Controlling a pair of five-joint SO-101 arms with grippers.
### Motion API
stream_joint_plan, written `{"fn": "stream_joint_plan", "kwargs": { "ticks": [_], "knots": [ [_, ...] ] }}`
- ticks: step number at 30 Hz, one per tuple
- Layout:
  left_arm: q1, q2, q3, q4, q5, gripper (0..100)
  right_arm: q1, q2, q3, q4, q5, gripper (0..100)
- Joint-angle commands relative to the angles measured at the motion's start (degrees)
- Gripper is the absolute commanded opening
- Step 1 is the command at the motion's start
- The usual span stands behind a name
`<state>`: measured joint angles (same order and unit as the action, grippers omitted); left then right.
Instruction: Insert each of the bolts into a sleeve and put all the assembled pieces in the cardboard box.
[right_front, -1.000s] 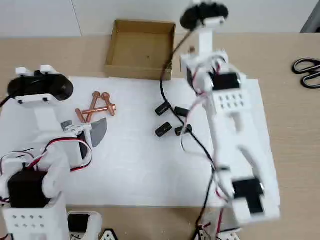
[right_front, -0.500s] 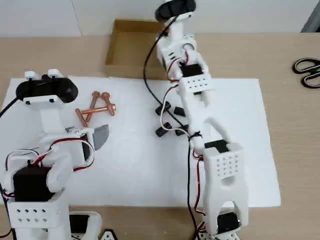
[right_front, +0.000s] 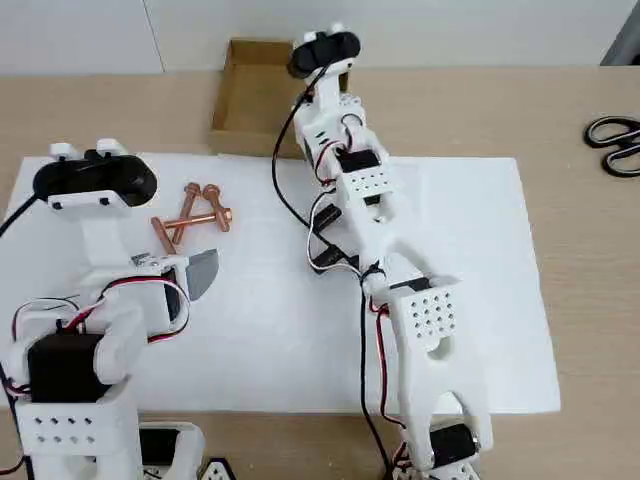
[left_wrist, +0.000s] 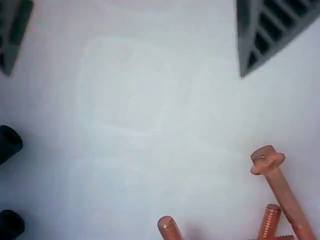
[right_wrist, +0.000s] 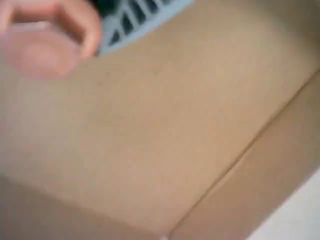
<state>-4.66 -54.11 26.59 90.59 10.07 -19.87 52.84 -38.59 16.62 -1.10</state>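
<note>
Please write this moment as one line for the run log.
right pincer: holds bolt over box | left pincer: open, over sheet near four bolts

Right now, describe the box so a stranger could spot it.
Start at the wooden table and its white sheet. Just past the sheet's far edge sits the box, the only open-topped brown cardboard thing there.

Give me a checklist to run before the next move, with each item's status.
1. Right gripper over box: ok.
2. Box floor under it bare: ok.
3. Assembled piece in right gripper: cannot tell; a blurred copper shape is there.
4. Left gripper open: ok.
5. Loose bolts on sheet by left gripper: ok.
6. Sleeves reachable: cannot tell; right arm partly covers them from above.
</note>
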Motion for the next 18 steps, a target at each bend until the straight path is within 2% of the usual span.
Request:
{"fn": "stream_joint_plan", "kwargs": {
  "ticks": [1, 11, 14, 18],
  "knots": [
    [-0.35, -0.09, -0.13, 0.0, -0.26, 28, 0.04, -1.63, -4.22, -1.54, 0.35, 15.5],
    [-0.35, -0.44, -0.22, 0.0, -0.35, 28, 0.84, -1.98, -12.31, 0.66, 0.44, 15.6],
    [-0.35, -0.44, -0.4, 0.0, -5.8, 27, 1.19, -3.65, -17.76, 8.13, 0.44, 15.6],
    [-0.35, -0.53, -0.57, -1.14, -11.52, 27, 1.27, -10.33, -26.99, 24.31, 0.35, 15.7]
  ]
}}
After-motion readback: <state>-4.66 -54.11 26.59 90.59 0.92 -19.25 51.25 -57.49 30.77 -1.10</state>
